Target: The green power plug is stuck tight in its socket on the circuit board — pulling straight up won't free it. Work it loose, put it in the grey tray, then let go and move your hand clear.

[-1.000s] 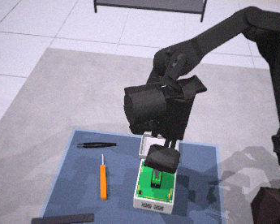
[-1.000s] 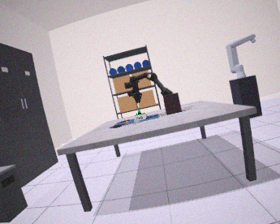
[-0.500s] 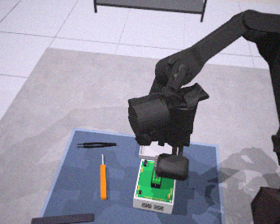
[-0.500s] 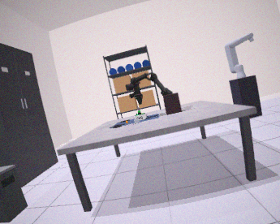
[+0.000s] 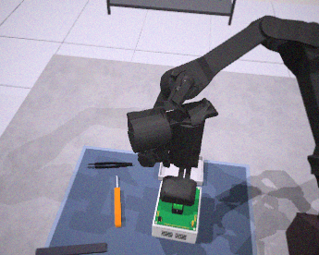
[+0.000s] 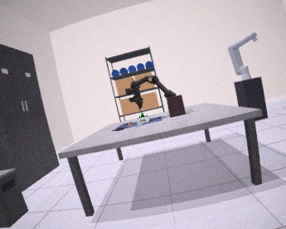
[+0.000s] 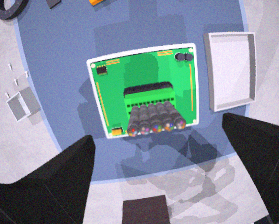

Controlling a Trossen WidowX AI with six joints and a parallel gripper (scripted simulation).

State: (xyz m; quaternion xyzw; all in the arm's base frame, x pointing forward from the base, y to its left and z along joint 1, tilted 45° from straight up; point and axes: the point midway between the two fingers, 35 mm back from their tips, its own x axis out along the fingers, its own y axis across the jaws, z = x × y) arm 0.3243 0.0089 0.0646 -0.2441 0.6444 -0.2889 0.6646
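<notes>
Top view: high, steep look down over blue mat, fairly near. Exterior: low, far back, tilted, facing table and shelves. Wrist: close, looking down between fingers. Top and wrist share green board; exterior probably too, tiny there.

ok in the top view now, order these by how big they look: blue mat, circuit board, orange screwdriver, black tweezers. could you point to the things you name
1. blue mat (image 5: 137,185) (image 7: 165,25)
2. circuit board (image 5: 166,218) (image 7: 110,90)
3. orange screwdriver (image 5: 117,207) (image 7: 96,1)
4. black tweezers (image 5: 111,164)

The gripper hides part of the board, yet it still looks second largest.
</notes>
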